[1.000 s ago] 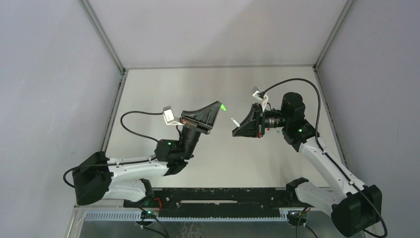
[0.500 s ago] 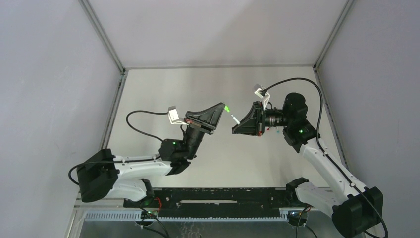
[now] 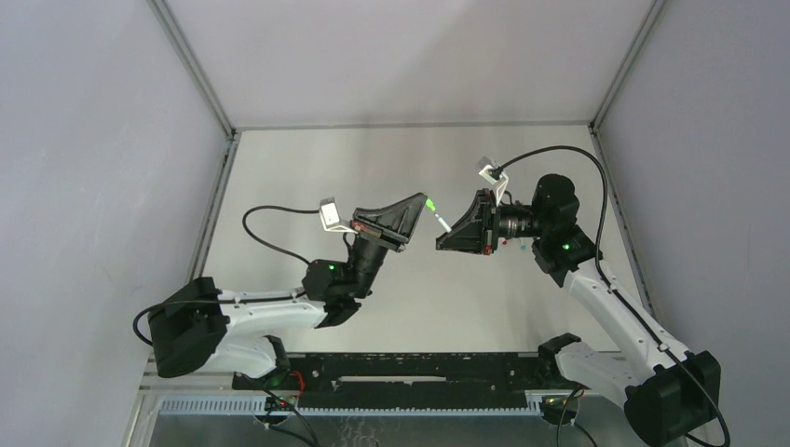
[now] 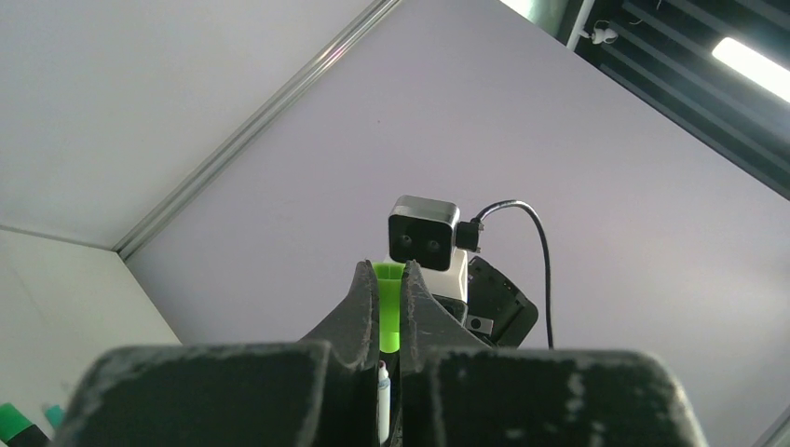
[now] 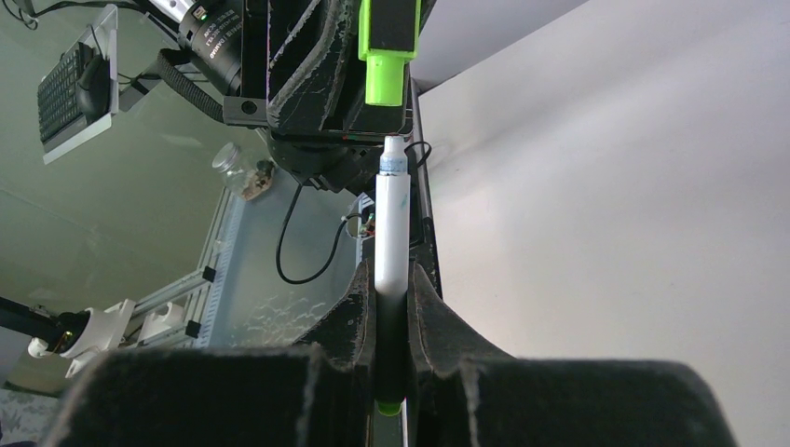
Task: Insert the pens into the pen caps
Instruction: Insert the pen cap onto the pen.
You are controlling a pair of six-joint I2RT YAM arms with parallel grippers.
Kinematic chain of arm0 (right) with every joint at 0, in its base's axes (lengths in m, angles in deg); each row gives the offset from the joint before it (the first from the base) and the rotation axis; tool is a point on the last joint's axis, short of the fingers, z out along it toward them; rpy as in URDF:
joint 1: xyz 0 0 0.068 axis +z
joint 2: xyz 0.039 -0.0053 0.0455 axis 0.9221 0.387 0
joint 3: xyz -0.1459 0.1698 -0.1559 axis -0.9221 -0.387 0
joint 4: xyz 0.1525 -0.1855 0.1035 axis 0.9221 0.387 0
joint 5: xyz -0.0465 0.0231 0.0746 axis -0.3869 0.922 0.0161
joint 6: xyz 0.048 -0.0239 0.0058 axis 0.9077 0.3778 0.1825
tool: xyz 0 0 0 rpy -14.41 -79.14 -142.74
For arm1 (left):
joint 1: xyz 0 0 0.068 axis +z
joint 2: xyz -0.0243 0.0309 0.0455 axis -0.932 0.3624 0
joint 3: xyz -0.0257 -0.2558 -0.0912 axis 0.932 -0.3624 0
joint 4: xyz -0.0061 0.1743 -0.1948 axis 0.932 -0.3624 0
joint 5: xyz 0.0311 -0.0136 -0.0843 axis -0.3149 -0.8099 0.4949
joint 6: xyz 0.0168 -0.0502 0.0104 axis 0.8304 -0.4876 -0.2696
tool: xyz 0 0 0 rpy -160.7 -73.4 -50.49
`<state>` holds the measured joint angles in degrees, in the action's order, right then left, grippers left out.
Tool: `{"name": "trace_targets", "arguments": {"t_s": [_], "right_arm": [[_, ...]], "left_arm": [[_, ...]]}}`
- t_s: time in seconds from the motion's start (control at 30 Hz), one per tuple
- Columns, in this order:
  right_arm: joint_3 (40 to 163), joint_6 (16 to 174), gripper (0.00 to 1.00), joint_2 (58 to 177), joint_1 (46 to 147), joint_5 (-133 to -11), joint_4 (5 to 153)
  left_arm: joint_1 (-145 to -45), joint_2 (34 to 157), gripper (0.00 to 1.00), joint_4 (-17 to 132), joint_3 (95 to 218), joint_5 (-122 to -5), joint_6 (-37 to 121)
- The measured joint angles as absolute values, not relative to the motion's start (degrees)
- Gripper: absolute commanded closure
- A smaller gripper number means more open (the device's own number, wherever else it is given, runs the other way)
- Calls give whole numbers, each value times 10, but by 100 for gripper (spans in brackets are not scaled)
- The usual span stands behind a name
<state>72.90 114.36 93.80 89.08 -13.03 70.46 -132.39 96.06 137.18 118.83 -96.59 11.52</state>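
Top external view: both arms are held raised above the table (image 3: 373, 158), grippers facing tip to tip. A bright green pen cap (image 3: 429, 204) is clenched in the left gripper (image 3: 424, 201), its open end pointed outward. A white pen (image 3: 442, 223) is grasped by its barrel in the right gripper (image 3: 445, 235). From the right wrist view, a small gap is seen between the pen's tip and the cap's mouth, so the pen is not yet inserted.

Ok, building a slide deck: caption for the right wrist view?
Right claw holds a white pen, tip just short of the bright green cap gripped in the left claw.
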Motion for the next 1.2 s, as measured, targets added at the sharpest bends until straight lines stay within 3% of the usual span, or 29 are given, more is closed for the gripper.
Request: {"name": "trace_targets", "arguments": {"t_s": [1.2], "right_arm": [[729, 1144, 100, 931, 884, -132, 700]], "left_arm": [[-1324, 970, 100, 1373, 1188, -968, 68]]}}
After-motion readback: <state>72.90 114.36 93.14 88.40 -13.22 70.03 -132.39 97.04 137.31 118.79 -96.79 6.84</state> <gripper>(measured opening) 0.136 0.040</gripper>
